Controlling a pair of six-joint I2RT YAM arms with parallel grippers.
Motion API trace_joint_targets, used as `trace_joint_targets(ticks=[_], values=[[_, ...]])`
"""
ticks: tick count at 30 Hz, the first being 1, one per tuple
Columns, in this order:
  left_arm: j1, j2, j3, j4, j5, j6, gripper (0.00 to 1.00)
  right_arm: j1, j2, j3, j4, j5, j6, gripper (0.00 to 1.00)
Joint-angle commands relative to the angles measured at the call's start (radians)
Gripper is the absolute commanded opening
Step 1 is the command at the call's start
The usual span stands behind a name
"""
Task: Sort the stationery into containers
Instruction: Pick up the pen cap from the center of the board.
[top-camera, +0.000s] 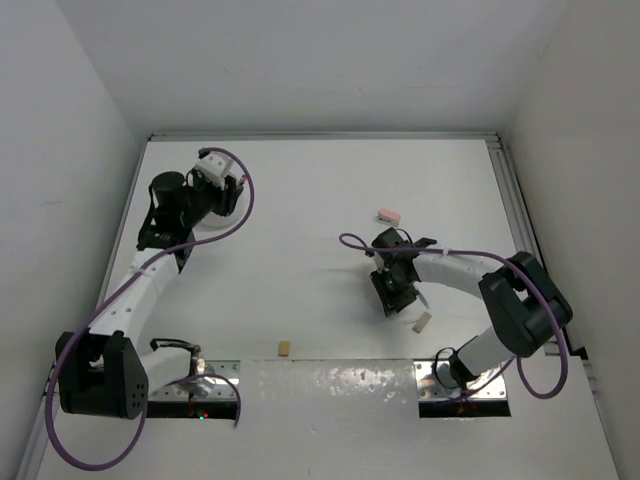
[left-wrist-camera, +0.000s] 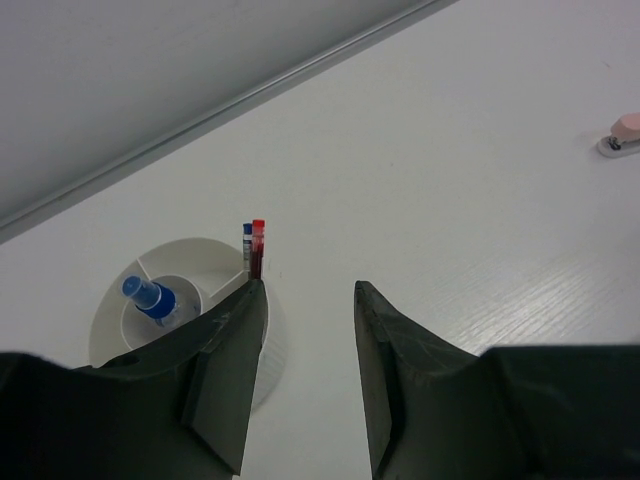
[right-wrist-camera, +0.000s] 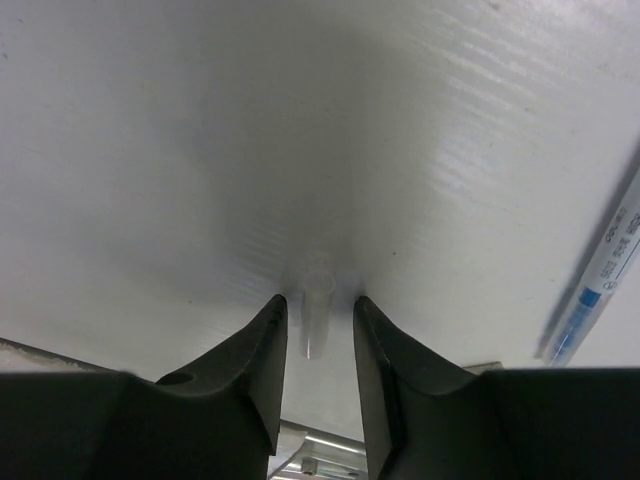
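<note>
Left wrist view:
- White bowl (left-wrist-camera: 105, 325) sits at lower left of the frame, partly behind the left finger of the left gripper (left-wrist-camera: 310, 290).
- Tiny blue-capped bottle (left-wrist-camera: 150, 297) lies in the bowl's middle compartment.
- Red pen and blue pen (left-wrist-camera: 256, 246) stand upright at the bowl's right rim, just past the left fingertip. Cannot tell if they touch.
- Left gripper fingers are moderately apart, with only bare worktop (left-wrist-camera: 450, 200) between them. It holds nothing.

Right wrist view:
- Right gripper (right-wrist-camera: 319, 300) is low over the worktop, fingers a narrow way apart.
- A small clear tapered piece (right-wrist-camera: 318, 328) lies between the tips. A thin gap shows on each side, so it is straddled, not clamped.
- Blue pen (right-wrist-camera: 600, 275) lies at the right edge of the frame, well clear of the fingers.

Top view:
- Pink stapler (top-camera: 388, 215) lies just above the right gripper.
- White block (top-camera: 421, 321) lies just to its lower right.
- Tan block (top-camera: 285, 348) lies apart at lower centre.
</note>
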Motion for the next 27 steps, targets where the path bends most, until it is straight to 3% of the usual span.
trace_joint_targets(ticks=[1,5,7,9,11,16,19,23,27], values=[[-0.008,-0.024,-0.003,0.059,-0.005,-0.012,0.39,0.005,-0.026,-0.028,0.014,0.001,0.017,0.32],[-0.009,-0.024,0.003,0.062,-0.007,-0.012,0.39,0.006,-0.012,-0.014,0.011,0.001,0.008,0.14],[-0.008,-0.026,0.005,0.064,0.005,-0.013,0.39,0.005,-0.01,0.001,0.004,0.003,-0.006,0.0],[-0.008,-0.027,0.005,0.065,0.031,-0.015,0.41,0.006,-0.016,0.022,-0.009,0.001,-0.027,0.0],[-0.006,-0.033,0.003,0.065,0.126,-0.002,0.43,0.005,-0.045,0.088,-0.037,-0.037,-0.091,0.0],[-0.011,-0.027,-0.003,0.074,0.632,0.062,0.57,0.009,-0.087,0.402,0.015,-0.149,-0.299,0.0],[-0.051,-0.021,-0.017,0.099,0.781,0.068,0.58,0.031,-0.086,0.455,0.245,-0.218,-0.411,0.0],[-0.086,-0.036,-0.018,0.146,0.809,0.01,0.59,0.057,-0.086,0.375,0.638,-0.363,-0.495,0.0],[-0.088,-0.042,-0.011,0.185,0.817,-0.041,0.59,0.081,-0.075,0.343,0.824,-0.469,-0.489,0.0]])
